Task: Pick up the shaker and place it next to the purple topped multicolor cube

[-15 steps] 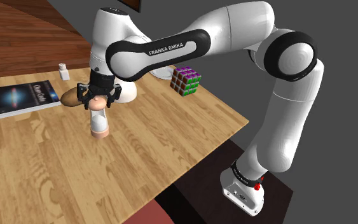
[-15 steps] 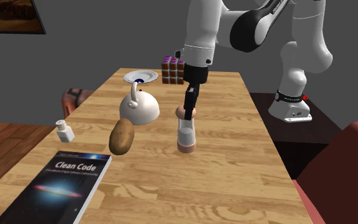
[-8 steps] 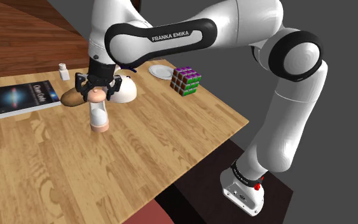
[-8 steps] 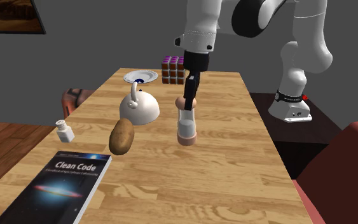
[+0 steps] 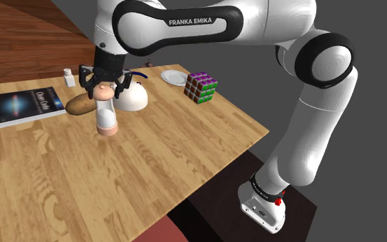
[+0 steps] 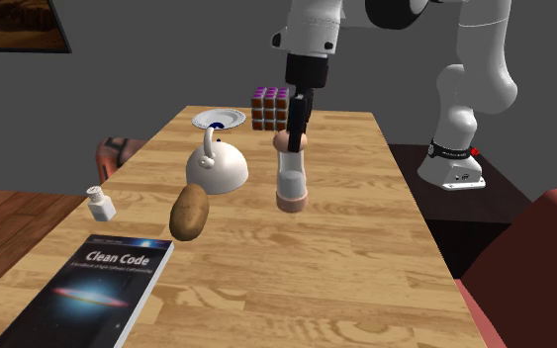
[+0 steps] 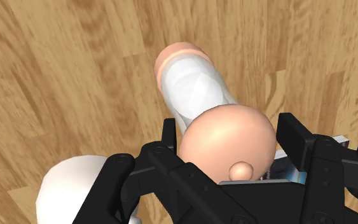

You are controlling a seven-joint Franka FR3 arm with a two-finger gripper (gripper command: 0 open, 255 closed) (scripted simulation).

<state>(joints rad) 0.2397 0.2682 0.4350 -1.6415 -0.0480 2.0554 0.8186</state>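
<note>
The shoulder view looks down from high beside the arm's foot (image 5: pixel 262 204), which sits at the frame's lower right, and faces across the tabletop (image 5: pixel 185 158) toward the upper left. The second exterior view stands lower at the opposite end, facing the arm, with the book (image 6: pixel 93 292) nearest at lower left and the multicolor cube (image 6: pixel 267 108) far off at upper centre. The wrist view sits close behind the end effector (image 7: pixel 230 137), aimed steeply down at the wood. Both exterior views share the shaker (image 5: pixel 106 118), book and cube.

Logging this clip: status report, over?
Tool shut on shaker by its cap. It hangs upright, seemingly off the table. Purple-topped cube at far end; teapot and plate flank the route.
</note>
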